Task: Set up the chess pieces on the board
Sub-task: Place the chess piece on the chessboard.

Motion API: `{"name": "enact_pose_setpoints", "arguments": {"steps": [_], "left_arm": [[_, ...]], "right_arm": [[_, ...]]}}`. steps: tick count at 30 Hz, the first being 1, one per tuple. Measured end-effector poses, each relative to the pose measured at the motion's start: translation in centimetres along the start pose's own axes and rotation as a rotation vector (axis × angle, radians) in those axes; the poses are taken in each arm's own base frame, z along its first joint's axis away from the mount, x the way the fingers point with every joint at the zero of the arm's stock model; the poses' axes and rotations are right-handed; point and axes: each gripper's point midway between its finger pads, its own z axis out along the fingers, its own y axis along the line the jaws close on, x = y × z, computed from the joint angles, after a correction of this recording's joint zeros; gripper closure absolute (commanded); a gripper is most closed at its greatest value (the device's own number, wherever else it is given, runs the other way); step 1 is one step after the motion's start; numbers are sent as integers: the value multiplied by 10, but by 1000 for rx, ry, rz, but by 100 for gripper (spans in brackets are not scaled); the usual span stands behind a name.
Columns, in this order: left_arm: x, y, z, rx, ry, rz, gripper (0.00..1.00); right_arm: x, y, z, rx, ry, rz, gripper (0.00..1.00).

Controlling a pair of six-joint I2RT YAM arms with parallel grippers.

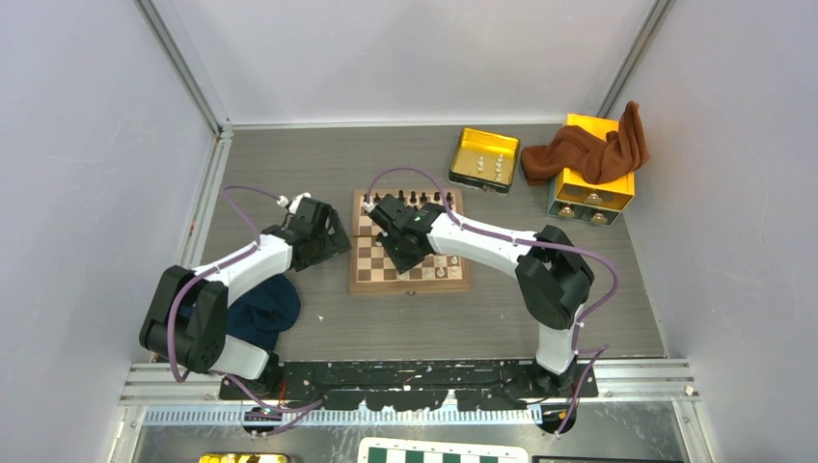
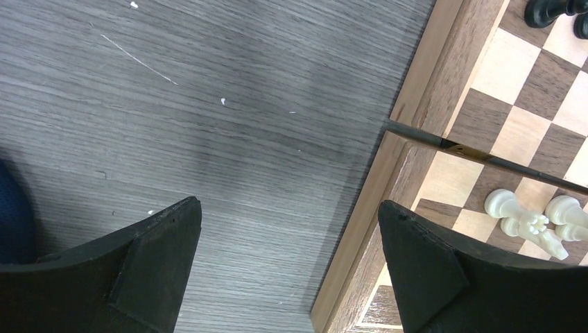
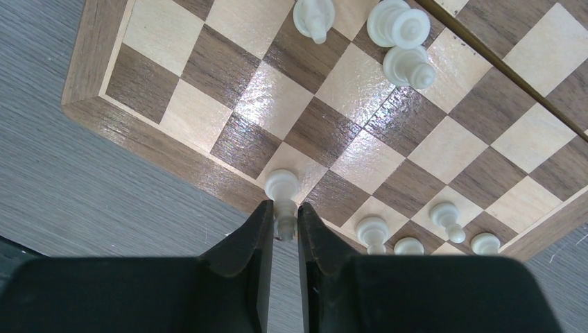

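The wooden board (image 1: 371, 262) lies mid-table with dark chess pieces (image 1: 415, 198) along its far row and white ones (image 1: 446, 268) near its front right. My right gripper (image 3: 284, 216) hangs over the middle of the board's front edge, shut on the stem of a cream-white piece (image 3: 283, 186) whose round base points toward the board. More white pieces (image 3: 408, 66) stand mid-board, and others (image 3: 374, 229) along the near edge. My left gripper (image 2: 288, 202) is open and holds nothing, over the grey table just left of the board's border (image 2: 388, 166).
A yellow tin tray (image 1: 484, 159) holding several small pieces sits at the back right. Beside it stands a yellow box (image 1: 593, 188) draped with a brown cloth (image 1: 593, 149). A dark blue cloth (image 1: 262, 309) lies by the left arm's base. A green-and-white board (image 1: 444, 453) shows below the rail.
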Motion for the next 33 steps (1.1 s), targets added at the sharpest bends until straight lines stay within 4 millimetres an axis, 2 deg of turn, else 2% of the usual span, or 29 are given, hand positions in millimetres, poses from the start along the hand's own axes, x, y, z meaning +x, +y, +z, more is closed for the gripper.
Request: {"name": "enact_pose_setpoints", "arguments": {"steps": [5, 25, 29, 33], "left_arm": [[1, 1, 1, -4, 3, 0, 0], [1, 1, 2, -7, 6, 0, 0], [1, 1, 2, -7, 6, 0, 0], [1, 1, 3, -6, 5, -1, 0]], "right_arm": [[0, 0, 0, 0, 0, -3, 95], [-2, -6, 0, 34, -8, -35, 96], [-4, -7, 1, 42, -6, -40, 94], [-5, -7, 1, 44, -6, -40, 85]]}}
